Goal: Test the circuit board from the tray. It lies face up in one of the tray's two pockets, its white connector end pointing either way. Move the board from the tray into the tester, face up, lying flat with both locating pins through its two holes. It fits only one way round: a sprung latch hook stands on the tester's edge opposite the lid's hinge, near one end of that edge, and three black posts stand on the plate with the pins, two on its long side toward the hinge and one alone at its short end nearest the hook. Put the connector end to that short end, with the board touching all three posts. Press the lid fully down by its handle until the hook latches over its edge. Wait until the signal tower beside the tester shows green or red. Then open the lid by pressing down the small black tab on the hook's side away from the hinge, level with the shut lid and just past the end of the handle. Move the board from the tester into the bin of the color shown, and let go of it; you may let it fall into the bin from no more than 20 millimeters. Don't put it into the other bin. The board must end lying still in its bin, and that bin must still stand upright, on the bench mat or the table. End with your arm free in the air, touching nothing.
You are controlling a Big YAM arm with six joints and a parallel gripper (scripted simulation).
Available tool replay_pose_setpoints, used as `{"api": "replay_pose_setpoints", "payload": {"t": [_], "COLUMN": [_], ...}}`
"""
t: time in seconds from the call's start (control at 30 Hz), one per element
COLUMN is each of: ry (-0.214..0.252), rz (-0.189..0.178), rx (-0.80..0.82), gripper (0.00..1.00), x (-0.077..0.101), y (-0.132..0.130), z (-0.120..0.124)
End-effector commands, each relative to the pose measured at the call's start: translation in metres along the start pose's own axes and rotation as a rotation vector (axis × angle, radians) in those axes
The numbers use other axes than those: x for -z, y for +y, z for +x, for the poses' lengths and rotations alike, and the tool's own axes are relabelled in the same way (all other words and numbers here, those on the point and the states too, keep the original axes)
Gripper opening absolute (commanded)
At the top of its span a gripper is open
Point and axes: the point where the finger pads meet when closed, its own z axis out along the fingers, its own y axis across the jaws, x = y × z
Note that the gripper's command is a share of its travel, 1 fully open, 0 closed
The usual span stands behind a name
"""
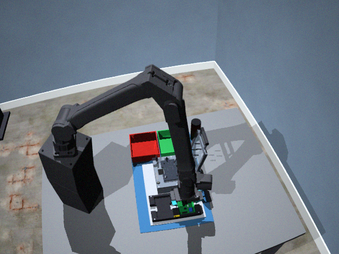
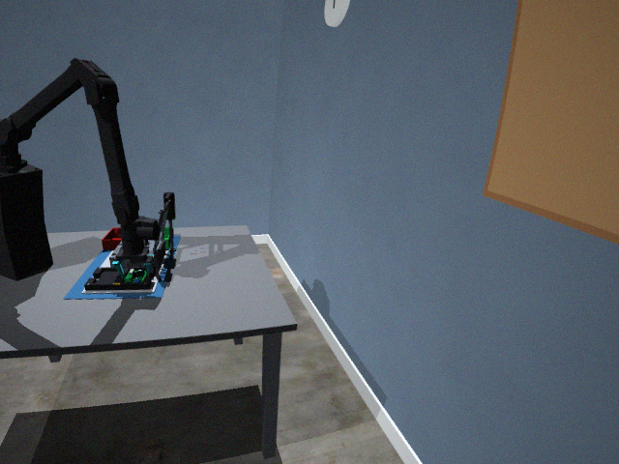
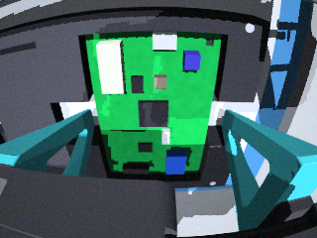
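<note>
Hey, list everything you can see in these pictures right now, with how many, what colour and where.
Table: one, grey, by the blue wall.
Mat: one, blue, on the table under the tray and tester.
Tray: one, black, two pockets, at the mat's near end.
Circuit board: one, green, face up in the tray's right pocket, under the tool.
Tester: one, grey with a dark plate, between tray and bins.
Lid: one, raised open, on the tester's right.
Red bin: one, behind the tester.
Green bin: one, right of the red bin.
Signal tower: one, dark, beside the green bin.
Arm: one, black, on a black pedestal.
Tool: one, teal fingers, open either side of the board, holding nothing.
</note>
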Motion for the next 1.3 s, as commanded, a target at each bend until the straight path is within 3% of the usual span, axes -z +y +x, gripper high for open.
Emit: {"api": "replay_pose_setpoints", "payload": {"t": [0.0, 1.27], "ry": [-0.004, -0.004], "rz": [-0.009, -0.010], "rx": [-0.003, -0.003], "gripper": [0.92, 0.92], "x": [-0.0074, -0.0084], "y": [0.0080, 0.0109], "z": [0.0028, 0.0020]}}
